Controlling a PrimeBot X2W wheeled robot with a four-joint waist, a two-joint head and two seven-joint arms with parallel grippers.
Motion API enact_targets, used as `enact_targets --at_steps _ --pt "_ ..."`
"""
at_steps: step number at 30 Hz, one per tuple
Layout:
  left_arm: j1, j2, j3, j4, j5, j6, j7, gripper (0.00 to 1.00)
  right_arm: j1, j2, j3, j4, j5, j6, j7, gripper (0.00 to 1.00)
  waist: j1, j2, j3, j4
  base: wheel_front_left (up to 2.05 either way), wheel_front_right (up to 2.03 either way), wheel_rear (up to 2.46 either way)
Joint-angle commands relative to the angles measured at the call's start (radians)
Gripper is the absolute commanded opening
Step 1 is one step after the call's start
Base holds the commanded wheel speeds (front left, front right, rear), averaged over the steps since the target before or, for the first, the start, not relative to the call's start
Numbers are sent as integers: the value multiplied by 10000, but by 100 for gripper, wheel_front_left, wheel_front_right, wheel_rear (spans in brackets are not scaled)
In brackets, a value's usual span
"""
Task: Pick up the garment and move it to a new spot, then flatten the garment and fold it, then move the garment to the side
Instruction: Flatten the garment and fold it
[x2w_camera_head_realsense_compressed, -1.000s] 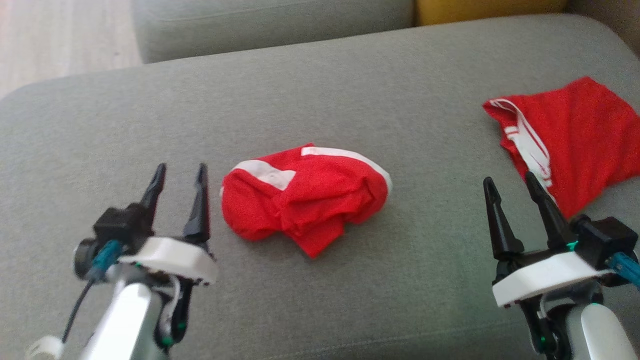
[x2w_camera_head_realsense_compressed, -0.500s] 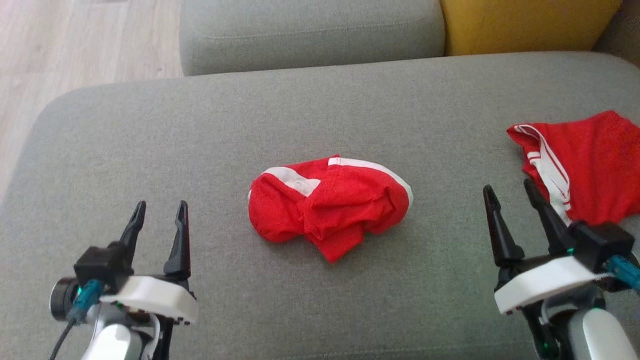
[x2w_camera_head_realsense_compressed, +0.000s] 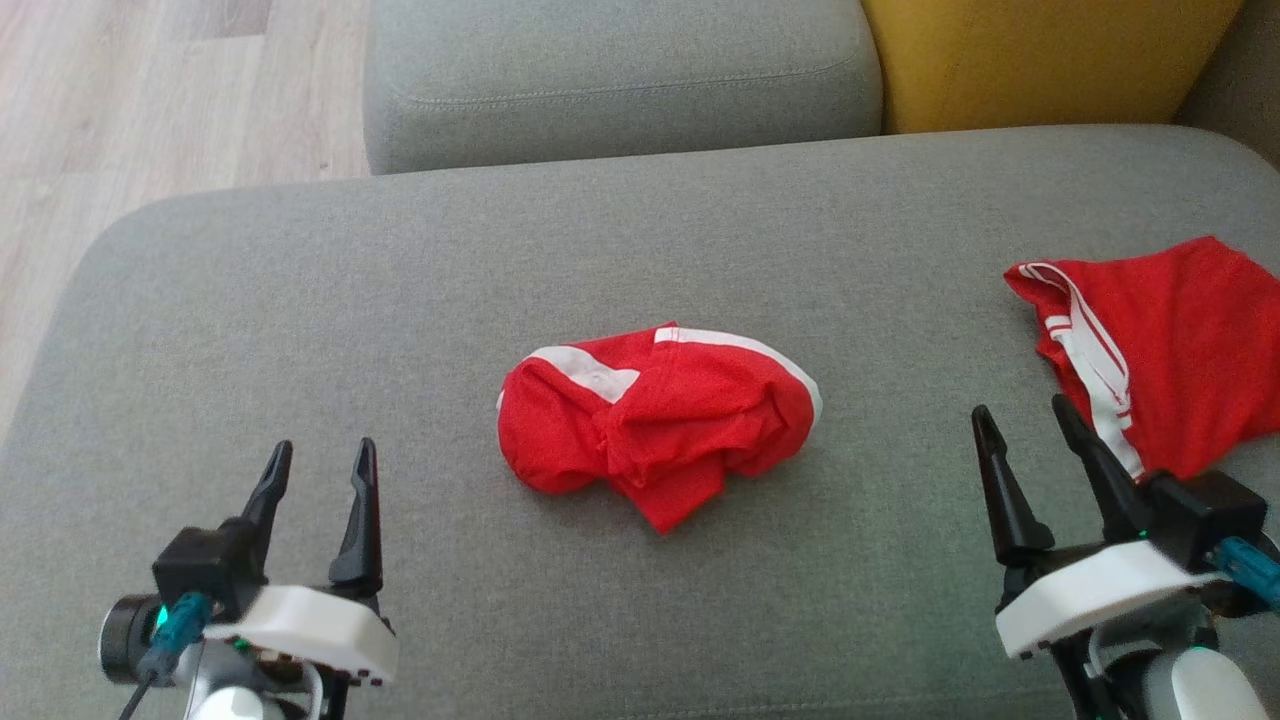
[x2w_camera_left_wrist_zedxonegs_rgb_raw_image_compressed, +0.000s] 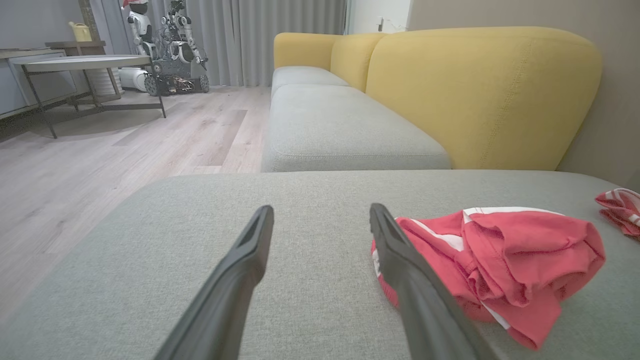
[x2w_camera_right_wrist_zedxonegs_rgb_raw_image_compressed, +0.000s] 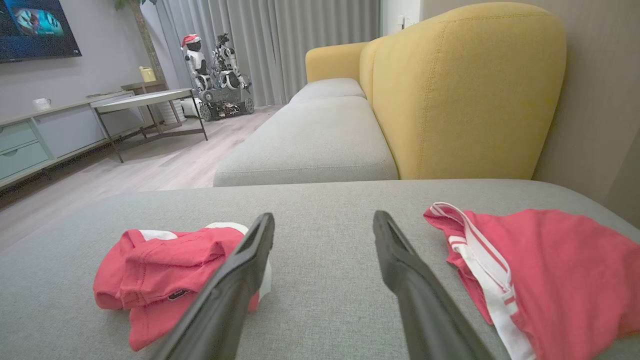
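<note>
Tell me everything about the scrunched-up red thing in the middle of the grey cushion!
The red garment is a crumpled heap of thin, mesh-looking fabric with white bands along its far edge. Folds bunch at its middle and one corner pokes toward the robot. It lies loose near the middle of the grey cushion, touching nothing else.

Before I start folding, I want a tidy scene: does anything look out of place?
The crumpled garment sits in a heap midway on the grey cushion, not flat. A second garment lies spread near its right edge. Nothing looks spilled or damaged.
</note>
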Motion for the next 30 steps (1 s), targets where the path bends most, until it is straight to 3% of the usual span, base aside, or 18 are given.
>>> enact_targets --at_steps 1,21,30 --pt "-410 277 373 -351 -18 40 16 100 -142 -38 151 -419 -86 -7 1 100 0 0 8 -3 0 0 0" --pt "-496 294 286 -388 -67 172 -19 100 -291 -43 119 -438 -45 -7 118 100 0 0 132 -23 0 0 0" --pt "-1116 212 69 -412 34 50 -50 100 -1618 -535 828 452 601 -7 152 100 0 0 796 439 0 0 0"
